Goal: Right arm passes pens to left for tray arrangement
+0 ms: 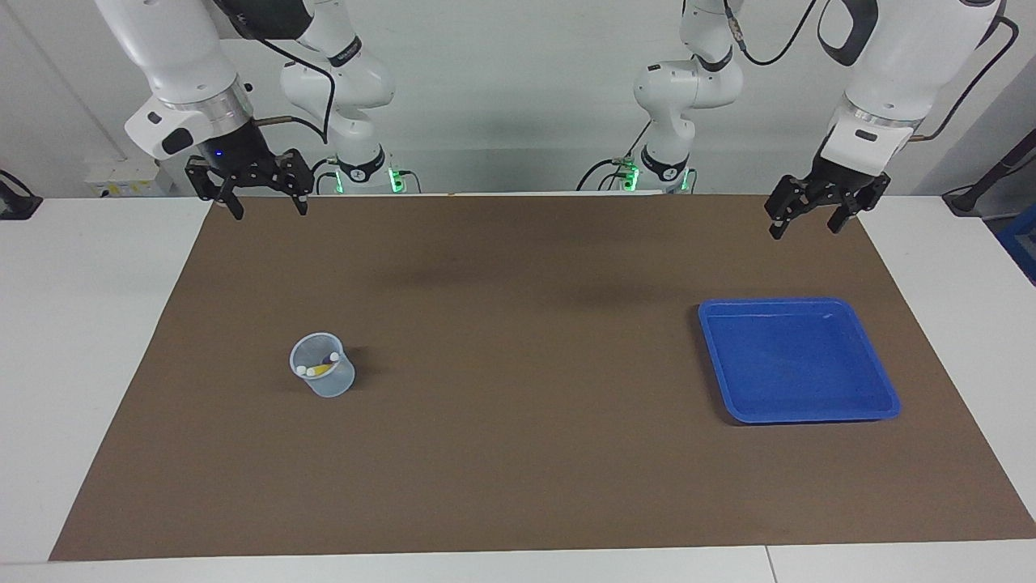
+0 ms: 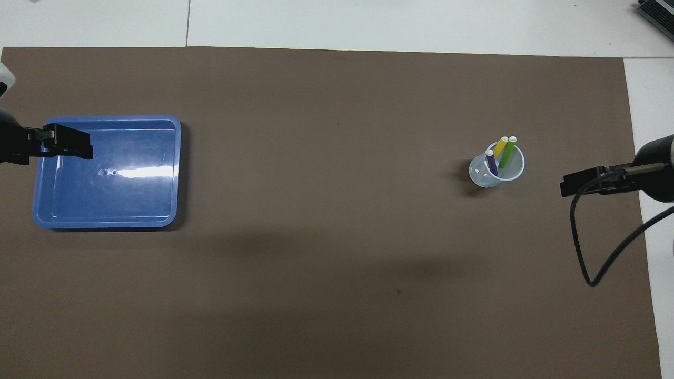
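Observation:
Three pens [image 2: 500,154] [image 1: 322,366], purple, green and yellow with pale tips, stand in a small translucent cup [image 2: 496,171] [image 1: 323,376] toward the right arm's end of the table. The blue tray [image 1: 797,359] [image 2: 108,171] lies at the left arm's end, with nothing in it. My right gripper [image 1: 263,206] hangs open in the air over the right arm's end of the mat, well clear of the cup. My left gripper [image 1: 806,223] hangs open over the mat, above the tray. Neither holds anything.
A brown mat [image 1: 518,389] covers most of the white table [image 1: 89,324]. A black cable [image 2: 579,247] loops from the right arm over the mat's edge. The robots' bases [image 1: 518,174] stand along the table's edge by the robots.

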Available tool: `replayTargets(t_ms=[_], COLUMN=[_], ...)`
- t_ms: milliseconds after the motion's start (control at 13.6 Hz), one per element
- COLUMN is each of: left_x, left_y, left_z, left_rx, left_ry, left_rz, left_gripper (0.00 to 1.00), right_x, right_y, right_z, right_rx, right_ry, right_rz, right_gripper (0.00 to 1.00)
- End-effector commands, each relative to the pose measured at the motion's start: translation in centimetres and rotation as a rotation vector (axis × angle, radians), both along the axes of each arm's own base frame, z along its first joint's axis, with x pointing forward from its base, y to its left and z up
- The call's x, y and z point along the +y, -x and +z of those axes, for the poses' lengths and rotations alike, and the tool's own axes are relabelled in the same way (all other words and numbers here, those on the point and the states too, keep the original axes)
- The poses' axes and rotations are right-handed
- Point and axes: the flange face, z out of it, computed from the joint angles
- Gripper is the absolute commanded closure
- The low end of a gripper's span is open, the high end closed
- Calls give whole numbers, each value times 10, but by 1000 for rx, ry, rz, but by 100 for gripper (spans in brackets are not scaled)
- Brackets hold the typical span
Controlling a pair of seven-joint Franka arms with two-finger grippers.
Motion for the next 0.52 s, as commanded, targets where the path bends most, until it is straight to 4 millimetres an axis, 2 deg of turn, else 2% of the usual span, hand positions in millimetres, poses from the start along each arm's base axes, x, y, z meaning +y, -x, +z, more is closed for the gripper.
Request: replayTargets(t_ms=[0,295,442], left_x=[2,2,2], left_y=[9,9,9], left_z=[0,0,0], left_rx=[4,4,4], left_ry=[-18,-18,-18], left_rz=[-2,-1,-2], left_gripper=[0,0,0], right_x=[-13,-28,-28], right_y=[10,16,17], right_z=[2,4,2], right_rx=[10,17,18], right_ry=[-13,-15,-15], right_rz=[48,50,55], right_gripper=[0,0,0])
